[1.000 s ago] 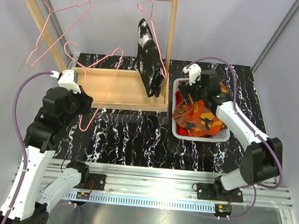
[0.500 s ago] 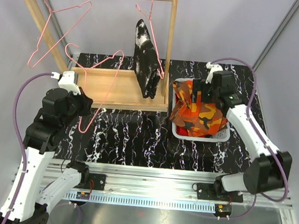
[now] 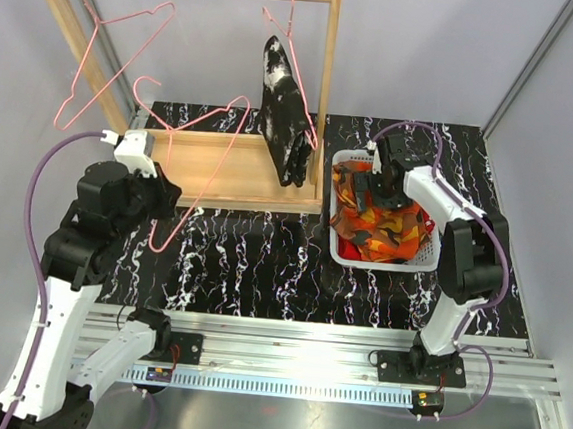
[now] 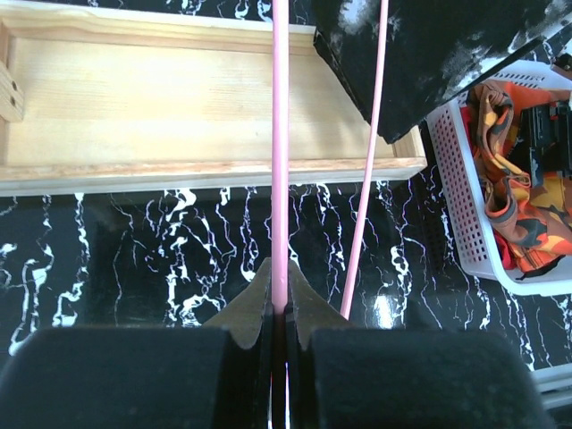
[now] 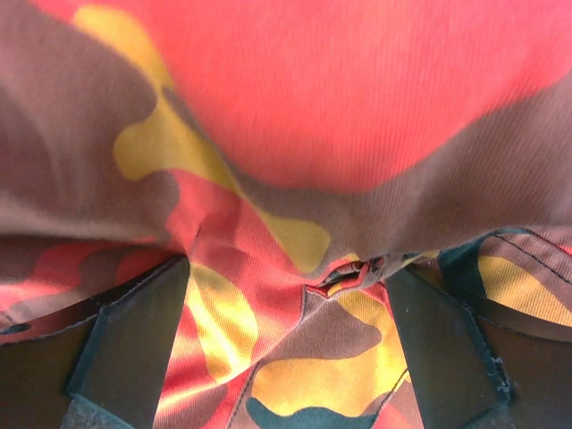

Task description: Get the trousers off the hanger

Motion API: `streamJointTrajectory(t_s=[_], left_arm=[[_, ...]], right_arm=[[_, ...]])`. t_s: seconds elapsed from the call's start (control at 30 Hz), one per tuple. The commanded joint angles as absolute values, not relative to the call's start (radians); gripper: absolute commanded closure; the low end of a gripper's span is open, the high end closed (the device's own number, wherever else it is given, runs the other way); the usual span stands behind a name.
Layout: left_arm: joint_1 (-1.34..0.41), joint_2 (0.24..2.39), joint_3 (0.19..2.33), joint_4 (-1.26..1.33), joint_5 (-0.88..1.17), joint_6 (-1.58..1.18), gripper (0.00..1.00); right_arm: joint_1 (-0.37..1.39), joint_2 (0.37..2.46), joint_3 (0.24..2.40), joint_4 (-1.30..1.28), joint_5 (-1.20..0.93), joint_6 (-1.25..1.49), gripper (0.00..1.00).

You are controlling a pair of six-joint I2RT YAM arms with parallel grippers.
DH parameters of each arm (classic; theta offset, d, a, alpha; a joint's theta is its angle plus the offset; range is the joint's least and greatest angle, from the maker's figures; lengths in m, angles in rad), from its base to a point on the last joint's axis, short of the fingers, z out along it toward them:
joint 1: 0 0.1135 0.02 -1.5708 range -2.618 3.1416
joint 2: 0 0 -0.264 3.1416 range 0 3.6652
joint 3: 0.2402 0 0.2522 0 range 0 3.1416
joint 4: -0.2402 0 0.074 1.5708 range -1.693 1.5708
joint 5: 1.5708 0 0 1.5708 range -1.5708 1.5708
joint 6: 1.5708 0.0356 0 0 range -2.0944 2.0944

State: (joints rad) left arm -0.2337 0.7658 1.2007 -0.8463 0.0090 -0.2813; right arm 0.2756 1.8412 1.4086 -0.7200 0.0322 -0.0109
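Black trousers with white splashes (image 3: 283,114) hang from a pink hanger (image 3: 287,19) on the wooden rack's top bar. The orange-brown patterned trousers (image 3: 381,223) lie heaped in the white basket (image 3: 383,260), with a bit of red cloth (image 4: 502,257) under them. My right gripper (image 3: 383,183) is down in the basket; its jaws stand wide open over the patterned cloth (image 5: 295,268), with one finger (image 5: 134,344) on each side of it. My left gripper (image 4: 280,299) is shut on the wire of an empty pink hanger (image 4: 281,161), held tilted over the rack's base (image 3: 196,156).
The wooden rack (image 3: 326,87) has a tray-like base (image 4: 179,107) at the back left. Another empty pink hanger (image 3: 109,59) hangs at the bar's left end. The basket's rim (image 4: 456,206) sits just right of the rack's post.
My right gripper opened fully and dropped back into the basket onto the patterned trousers, its arm folding in. The left arm shifted the held hanger slightly up and right.
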Motion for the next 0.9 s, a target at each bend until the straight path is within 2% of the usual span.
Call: streamJointTrajectory(t_s=[0.0,0.17,0.3,0.43,0.6,0.7,0.87], left_arm=[[-0.230,0.781,1.288,-0.854,0.005,-0.227,1.00],[-0.229,0.790,1.315,-0.873,-0.116,-0.225,1.00],[-0.230,0.796,1.328,-0.867,-0.162,-0.235,1.00],[-0.230,0.815,1.356,-0.864,-0.166,-0.236,1.00],[-0.230,0.836,1.374,-0.858,-0.166,-0.239,1.00],[-0.230,0.860,1.399,-0.864,-0.176,-0.238,1.00],[-0.229,0.899,1.450,-0.854,-0.173,-0.245,1.00]], right_arm=[[0.275,1.821,1.387,-0.767,-0.049,-0.089,0.01],[0.275,1.580,1.422,-0.744,-0.144,-0.087,0.00],[0.281,1.519,1.434,-0.844,-0.141,-0.019,0.01],[0.330,1.453,1.298,-0.827,-0.092,0.086,0.01],[0.376,1.534,1.151,-0.868,0.042,0.147,0.01],[0.374,1.621,1.153,-0.914,0.159,0.153,0.01],[0.373,1.734,1.180,-0.867,0.173,0.095,0.01]])
